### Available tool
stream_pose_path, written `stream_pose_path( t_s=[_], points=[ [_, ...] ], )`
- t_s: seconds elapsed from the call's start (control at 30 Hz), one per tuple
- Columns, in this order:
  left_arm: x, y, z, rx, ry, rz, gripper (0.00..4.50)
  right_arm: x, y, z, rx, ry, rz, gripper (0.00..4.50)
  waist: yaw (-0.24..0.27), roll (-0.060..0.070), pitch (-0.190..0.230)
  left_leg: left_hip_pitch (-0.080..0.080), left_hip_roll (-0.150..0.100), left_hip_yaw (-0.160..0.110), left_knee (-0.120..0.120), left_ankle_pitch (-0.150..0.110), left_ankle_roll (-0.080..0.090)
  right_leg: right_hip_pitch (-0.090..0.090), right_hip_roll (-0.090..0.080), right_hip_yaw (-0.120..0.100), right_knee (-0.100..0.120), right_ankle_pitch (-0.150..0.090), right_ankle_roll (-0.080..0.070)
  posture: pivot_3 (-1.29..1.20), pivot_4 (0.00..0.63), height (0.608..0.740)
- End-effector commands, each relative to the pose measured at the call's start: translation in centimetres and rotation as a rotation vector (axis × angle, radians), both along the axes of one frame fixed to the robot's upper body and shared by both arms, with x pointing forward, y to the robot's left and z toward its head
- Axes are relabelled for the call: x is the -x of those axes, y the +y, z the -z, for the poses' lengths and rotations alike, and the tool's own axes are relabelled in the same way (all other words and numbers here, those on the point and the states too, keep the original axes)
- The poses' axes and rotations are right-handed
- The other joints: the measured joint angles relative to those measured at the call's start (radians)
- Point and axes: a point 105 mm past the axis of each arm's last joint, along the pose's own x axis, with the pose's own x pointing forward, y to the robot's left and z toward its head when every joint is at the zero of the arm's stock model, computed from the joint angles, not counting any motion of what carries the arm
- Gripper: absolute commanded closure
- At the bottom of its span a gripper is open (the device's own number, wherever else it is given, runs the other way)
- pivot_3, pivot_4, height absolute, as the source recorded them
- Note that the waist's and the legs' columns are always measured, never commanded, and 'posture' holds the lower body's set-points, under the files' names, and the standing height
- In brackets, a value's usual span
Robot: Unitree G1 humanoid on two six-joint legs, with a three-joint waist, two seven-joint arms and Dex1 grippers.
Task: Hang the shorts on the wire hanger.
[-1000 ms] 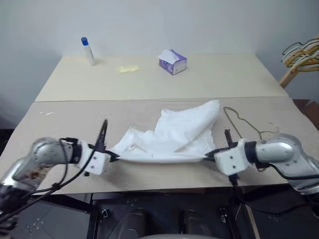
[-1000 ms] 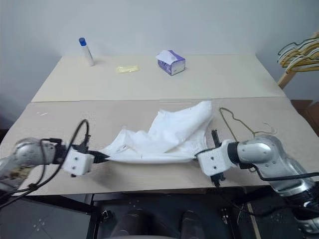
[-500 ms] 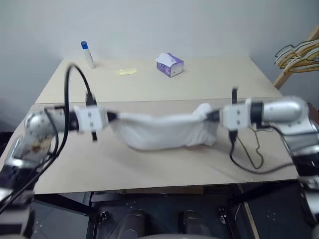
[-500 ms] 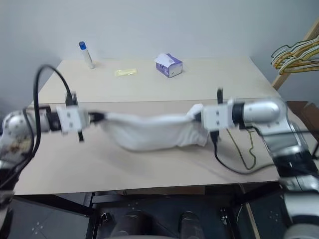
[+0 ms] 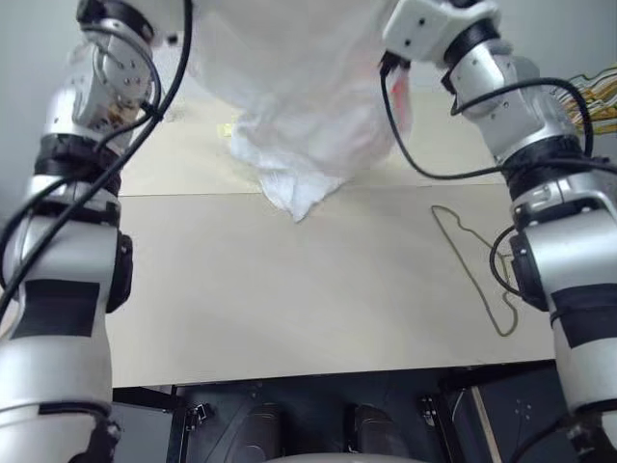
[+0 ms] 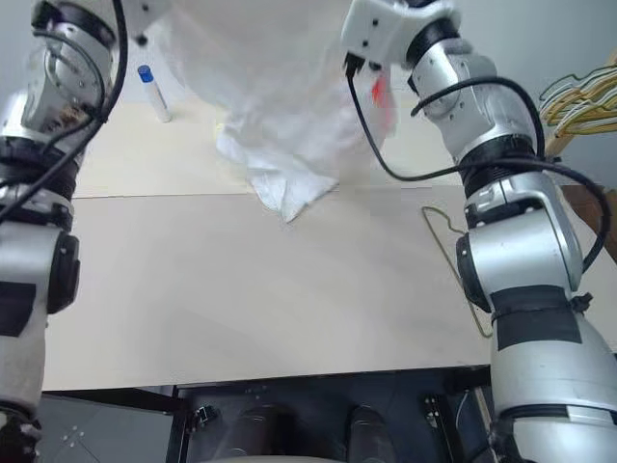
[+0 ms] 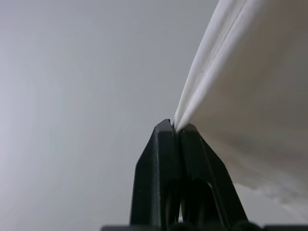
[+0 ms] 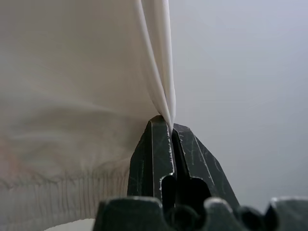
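Left eye view, upper half of frame: shorts [image 5: 289, 96] raised clear of the table [image 5: 289, 309], spread between both arms, lowest point of the cloth hanging in front of the table's near part, upper centre. Pink tint visible on the cloth next to the right arm's wrist, upper right of centre.

Left wrist view: left pincer [image 7: 175, 126] clenched, both black fingers pressed together on a folded edge of the shorts; cloth fanning away toward the upper right of that frame against a plain grey background.

Right wrist view: right pincer [image 8: 170, 126] clenched likewise on a doubled edge of the shorts; gathered elastic waistband visible at the lower left of that frame, cloth filling the left side.

Left eye view, right side of frame: wire hanger [image 5: 472, 265] lying flat on the table, well apart from the shorts, hook end toward the lower right, partly hidden behind the right arm.

Right eye view, upper left: white bottle with blue cap [image 6: 151, 92] standing upright on the far part of the table, just beside the left arm. Right edge of frame: bunch of gold and pale hangers [image 6: 583, 92] beyond the table's edge. Table seam running across mid-frame, just above the lowest point of the cloth.
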Motion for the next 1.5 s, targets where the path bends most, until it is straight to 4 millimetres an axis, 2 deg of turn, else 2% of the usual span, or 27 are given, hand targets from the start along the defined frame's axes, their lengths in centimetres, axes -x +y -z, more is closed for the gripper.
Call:
stream_pose_path(
  t_s=[0.03,0.07,0.13,0.3,0.4,0.47,0.6,0.7,0.73,0.9,1.1,1.23,1.37,1.43,1.5],
  points=[
    [2.5,4.1,-2.1,0.03,-0.178,-0.091,4.47,0.6,-4.1,-0.3,-0.078,-0.089,0.073,4.5,-0.004,0.0,0.0,0.0,0.0,0.0,0.0,0.0,0.0,0.0,0.0,0.0,0.0,0.0,0.0,0.2,0.0,0.74],
    [2.7,3.9,-1.8,0.013,-0.183,-0.062,4.47,0.5,-4.0,0.5,-0.046,-0.081,0.062,4.5,-0.007,0.0,0.0,0.0,0.0,0.001,0.0,0.0,0.0,0.0,0.0,0.0,0.0,0.0,0.0,0.2,0.0,0.74],
    [2.8,3.0,-0.1,-0.048,-0.125,0.049,4.47,0.2,-3.8,2.6,0.022,-0.035,0.037,4.5,-0.015,0.0,-0.001,0.001,0.0,0.001,0.001,0.001,0.0,0.002,0.0,0.0,0.0,0.0,0.0,0.21,0.005,0.74],
    [3.9,0.2,8.2,-0.198,0.177,0.401,4.47,0.3,-3.4,9.1,0.201,0.169,-0.096,4.5,-0.026,0.001,-0.003,0.013,0.001,0.002,0.002,0.001,0.0,0.015,0.0,0.001,0.001,0.0,0.0,0.22,0.026,0.74],
    [7.1,-1.2,15.0,-0.234,0.456,0.616,4.47,1.4,-3.0,14.4,0.299,0.371,-0.245,4.5,-0.034,0.001,-0.003,0.016,0.001,0.004,0.004,0.002,0.001,0.018,0.0,0.003,0.002,0.001,-0.001,0.22,0.041,0.74],
    [9.5,-1.6,18.4,-0.225,0.637,0.707,4.47,2.6,-2.7,17.6,0.351,0.487,-0.336,4.5,-0.052,0.001,-0.003,0.015,0.002,0.004,0.005,0.001,0.002,0.017,0.0,0.005,0.003,0.001,-0.001,0.22,0.044,0.74],
    [13.5,-1.5,22.2,-0.209,0.927,0.789,4.47,5.3,-2.5,22.5,0.451,0.655,-0.485,4.5,-0.05,0.0,-0.002,0.017,0.003,0.002,0.007,0.001,0.003,0.017,0.0,0.006,0.006,0.001,-0.001,0.22,0.059,0.74],
    [15.8,-1.0,24.4,-0.224,1.123,0.8,4.47,7.2,-2.5,25.1,0.526,0.735,-0.555,4.5,-0.048,-0.001,-0.001,0.025,0.003,0.001,0.007,0.0,0.006,0.022,-0.001,0.01,0.012,0.001,-0.001,0.22,0.064,0.74],
    [16.9,-0.8,25.2,-0.25,1.196,0.81,4.47,7.8,-2.6,25.7,0.547,0.755,-0.569,4.5,-0.047,-0.001,-0.001,0.029,0.003,0.001,0.007,-0.004,0.013,0.023,-0.002,0.012,0.013,0.001,-0.001,0.21,0.067,0.74],
    [21.7,-0.2,28.4,-0.341,1.551,0.853,4.47,10.0,-3.3,28.0,0.649,0.825,-0.592,4.5,-0.044,-0.003,0.001,0.046,0.005,0.001,0.008,-0.006,0.017,0.038,-0.003,0.013,0.014,-0.008,-0.002,0.2,0.076,0.74],
    [25.3,0.3,29.9,-0.419,1.799,0.878,4.47,13.0,-4.3,30.0,0.731,0.949,-0.606,4.5,-0.028,-0.003,0.001,0.046,0.005,0.001,0.008,-0.006,0.018,0.037,-0.003,0.015,0.015,-0.011,-0.005,0.19,0.079,0.74],
    [26.2,0.3,29.7,-0.395,1.853,0.895,4.47,15.6,-5.2,30.2,0.746,1.083,-0.627,4.5,-0.019,-0.003,0.002,0.045,0.005,0.001,0.008,-0.007,0.019,0.037,-0.003,0.015,0.015,-0.011,-0.009,0.18,0.084,0.74],
    [26.8,0.4,29.5,-0.364,1.888,0.916,4.47,18.5,-5.2,28.8,0.67,1.228,-0.699,4.5,-0.018,-0.003,0.003,0.046,0.005,0.001,0.008,-0.007,0.019,0.037,-0.004,0.014,0.015,-0.014,-0.005,0.18,0.085,0.74],
    [26.3,0.3,29.4,-0.326,1.873,0.911,4.47,18.9,-4.8,28.1,0.63,1.267,-0.722,4.5,-0.02,-0.004,0.004,0.046,0.006,0.0,0.008,-0.007,0.02,0.037,-0.004,0.014,0.015,-0.015,-0.003,0.17,0.083,0.74],
    [25.0,0.2,29.1,-0.264,1.823,0.901,4.47,17.8,-4.4,27.3,0.529,1.29,-0.697,4.5,-0.021,-0.004,0.003,0.047,0.007,0.0,0.008,-0.007,0.019,0.038,-0.003,0.014,0.015,-0.015,-0.003,0.18,0.08,0.74]
  ],
)
